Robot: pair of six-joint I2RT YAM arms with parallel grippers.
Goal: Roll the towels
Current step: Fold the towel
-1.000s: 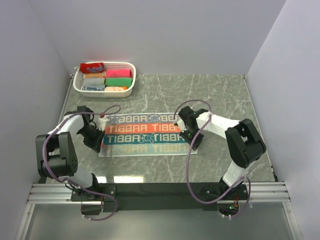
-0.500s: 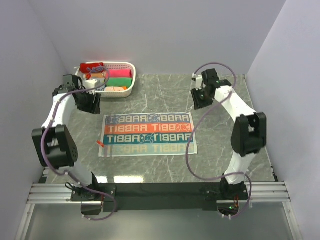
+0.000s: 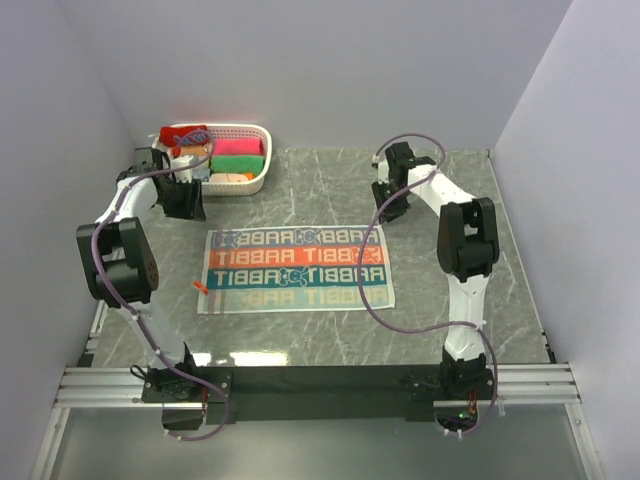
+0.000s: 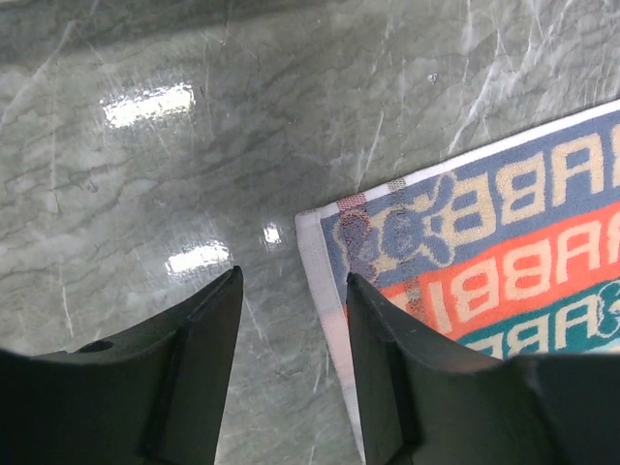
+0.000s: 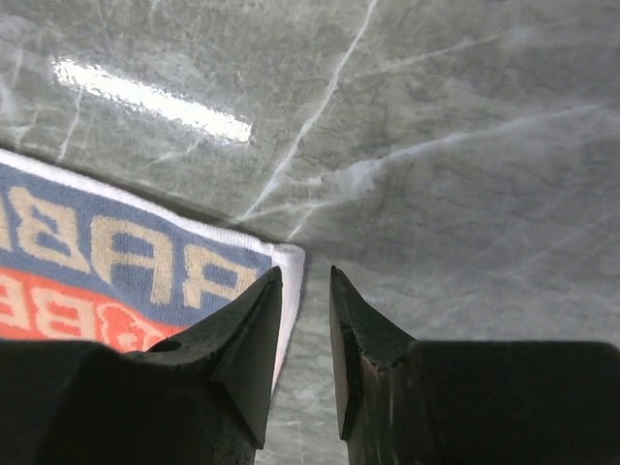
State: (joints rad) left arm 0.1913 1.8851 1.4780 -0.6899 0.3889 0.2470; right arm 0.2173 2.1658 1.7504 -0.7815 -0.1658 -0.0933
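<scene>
The left claw (image 4: 293,275) stands with its jaws apart and nothing between them, just bare table (image 4: 145,194) and the towel's white edge showing in the gap. A corner of the towel (image 4: 484,232) lies just ahead of that gap, its white edge running down past the inner side of the right finger (image 4: 387,358). From there the towel spreads flat, away to the right, printed side up, with blue, orange and teal bands of cream letters.

The right claw (image 5: 305,273) has its jaws a narrow slit apart, gripping nothing. The towel's other far corner lies just left of the slit, partly hidden by the left finger (image 5: 247,339), and only table shows to the right.

From above, the towel lies between the two claws and nearer the bases. Beyond the left claw sits a white basket (image 3: 230,188) of rolls, with a red roll (image 3: 186,134) at its far left corner.
</scene>
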